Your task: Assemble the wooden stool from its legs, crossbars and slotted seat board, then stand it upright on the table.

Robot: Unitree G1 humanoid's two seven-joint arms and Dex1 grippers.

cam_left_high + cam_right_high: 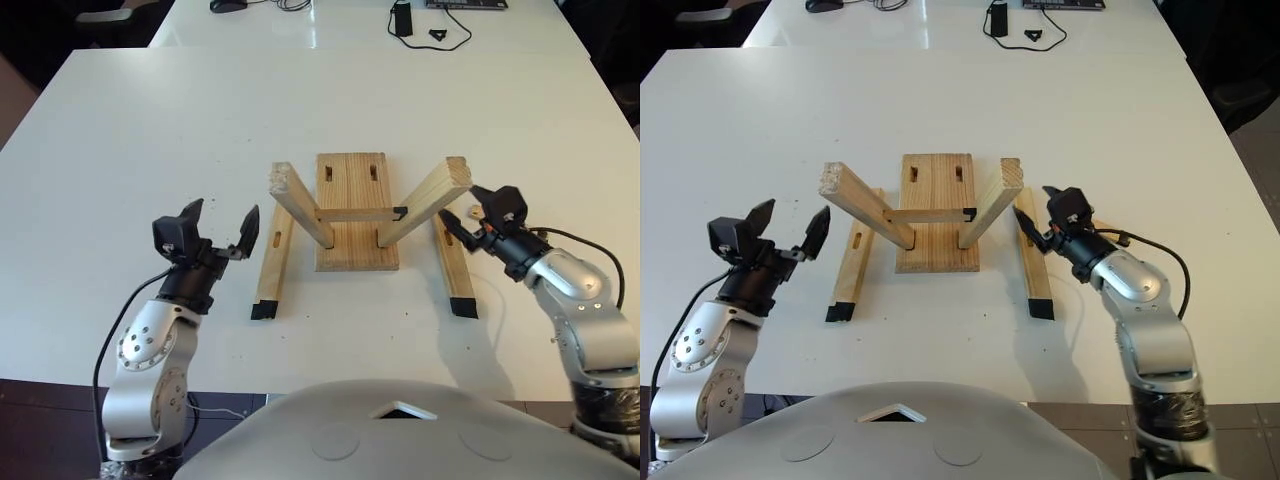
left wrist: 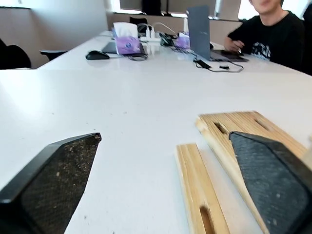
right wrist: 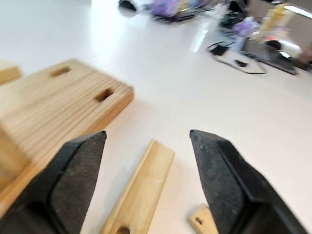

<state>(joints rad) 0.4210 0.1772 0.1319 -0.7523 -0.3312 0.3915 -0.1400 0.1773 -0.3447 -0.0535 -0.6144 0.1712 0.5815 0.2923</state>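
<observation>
Bright, even overhead light on white table [image 1: 150, 150]. Shadows soft and faint: under tilted legs [image 1: 300, 205] onto seat board [image 1: 352, 255], paler ones on table at near side of board. Glare streak on far table [image 1: 315, 30] beyond board. Right wrist view: tabletop beyond board washed out white. Left wrist view: window [image 2: 228, 6] beyond board blown out.

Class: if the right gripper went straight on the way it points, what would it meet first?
The right gripper would most likely meet the bare table beyond the loose wooden bar lying flat between its open jaws; depth is unclear, so how far past the bar's end is hard to say.
</observation>
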